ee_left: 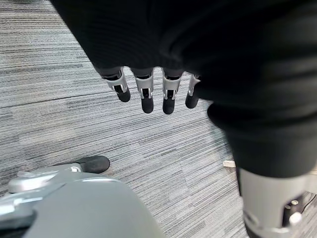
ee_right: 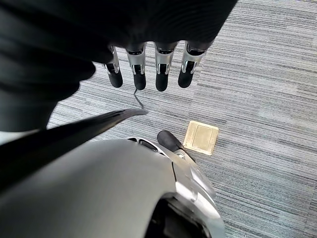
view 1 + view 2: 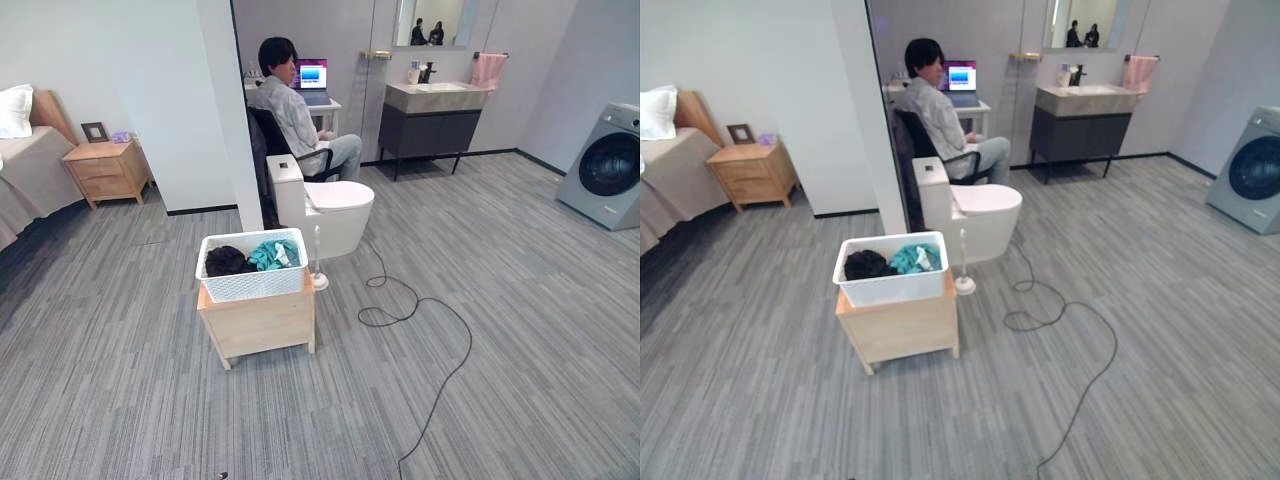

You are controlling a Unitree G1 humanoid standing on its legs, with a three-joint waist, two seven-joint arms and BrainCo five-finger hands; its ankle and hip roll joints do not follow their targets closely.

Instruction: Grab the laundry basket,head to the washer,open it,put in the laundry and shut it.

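Observation:
A white laundry basket [image 3: 252, 280] with dark and teal clothes [image 3: 272, 255] sits on a low wooden stand [image 3: 258, 322] on the grey carpet ahead of me. The grey washer [image 3: 607, 165] stands at the far right by the wall, its round door closed. My left hand [image 1: 148, 91] hangs over the carpet with fingers straight and nothing in it. My right hand [image 2: 148, 69] also hangs down with relaxed straight fingers, holding nothing. Both hands are far from the basket.
A white toilet [image 3: 325, 210] stands just behind the basket, with a brush [image 3: 318, 275] beside it. A person [image 3: 295, 110] sits at a desk with a laptop behind that. A nightstand [image 3: 105, 170] and bed stand at the left, a vanity [image 3: 430, 115] at the back. A brass floor plate [image 2: 202, 138] lies near my right hand.

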